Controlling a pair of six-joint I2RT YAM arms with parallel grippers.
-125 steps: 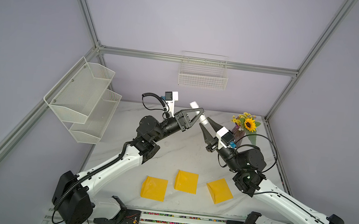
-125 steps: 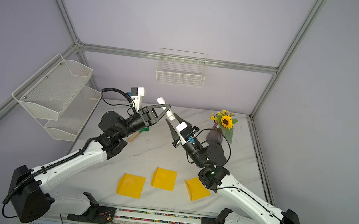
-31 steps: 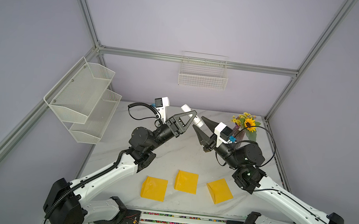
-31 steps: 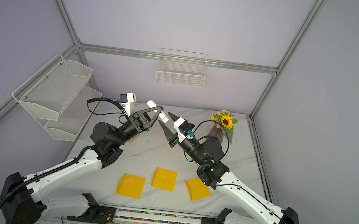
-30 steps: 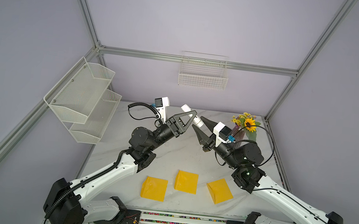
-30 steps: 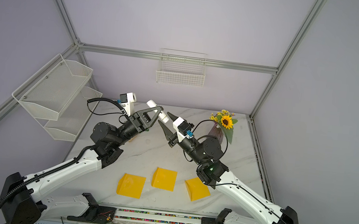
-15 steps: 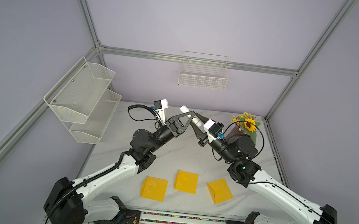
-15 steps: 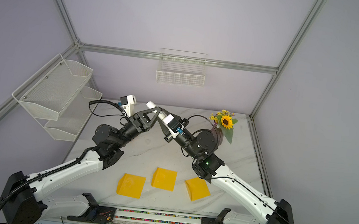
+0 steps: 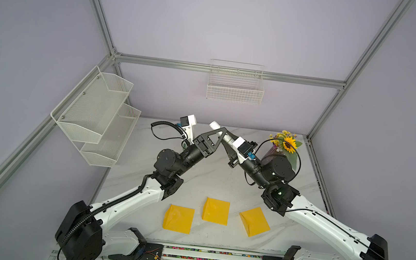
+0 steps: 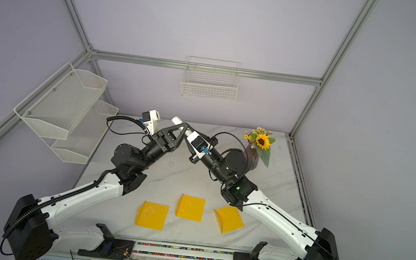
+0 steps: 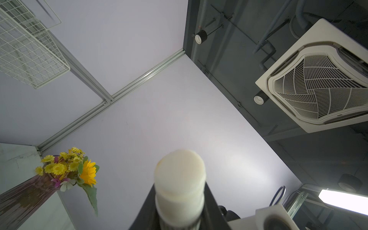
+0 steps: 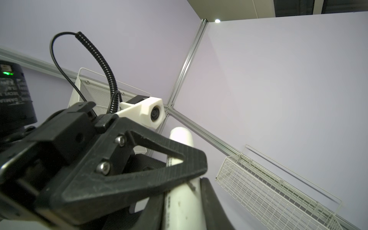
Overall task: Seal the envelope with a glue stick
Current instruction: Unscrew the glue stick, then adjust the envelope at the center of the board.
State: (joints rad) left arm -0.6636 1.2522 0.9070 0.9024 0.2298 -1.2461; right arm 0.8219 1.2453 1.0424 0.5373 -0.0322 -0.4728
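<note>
Glue stick label print blurred, perhaps unreadable; its base cut off.

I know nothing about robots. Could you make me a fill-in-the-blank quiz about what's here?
The left hand and the right hand both grip one white ___.
___ yellow envelopes lie on the table.
The vase holds a big yellow ___.
The wire basket hangs on the back ___.
Missing: glue stick; three; sunflower; wall.
</note>
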